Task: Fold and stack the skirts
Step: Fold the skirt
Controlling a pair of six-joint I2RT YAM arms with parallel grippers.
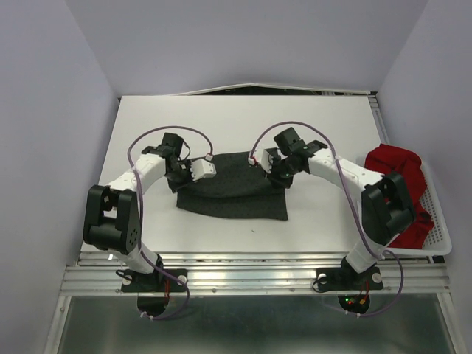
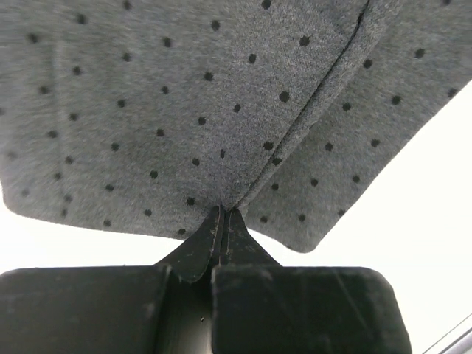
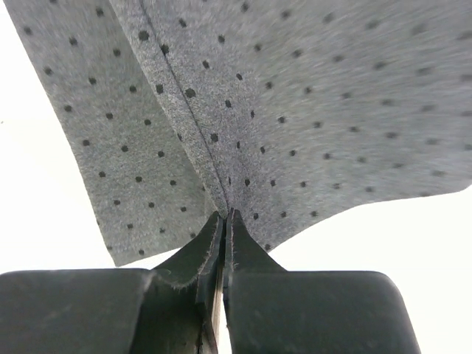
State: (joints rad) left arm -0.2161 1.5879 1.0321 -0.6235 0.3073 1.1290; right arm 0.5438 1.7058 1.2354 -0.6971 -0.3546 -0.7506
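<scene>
Grip at center-left: left gripper [image 2: 223,216] clamped on grey skirt [image 1: 234,193] edge, mid-frame; right gripper [image 3: 226,216] clamped on opposite edge. Red skirt [image 1: 394,171] far right in basket [image 1: 437,234]. Risk: shallow pinches slip mid-fold, cloth lands crooked.

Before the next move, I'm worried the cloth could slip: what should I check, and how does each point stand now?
1. Left gripper shut on the grey skirt: ok, cloth pinched at the tips.
2. Right gripper shut on the same skirt: ok.
3. Grips on opposite sides of the skirt: ok.
4. Red skirt out of the way in the white basket: ok.
5. How many layers each grip holds: cannot tell.
</scene>
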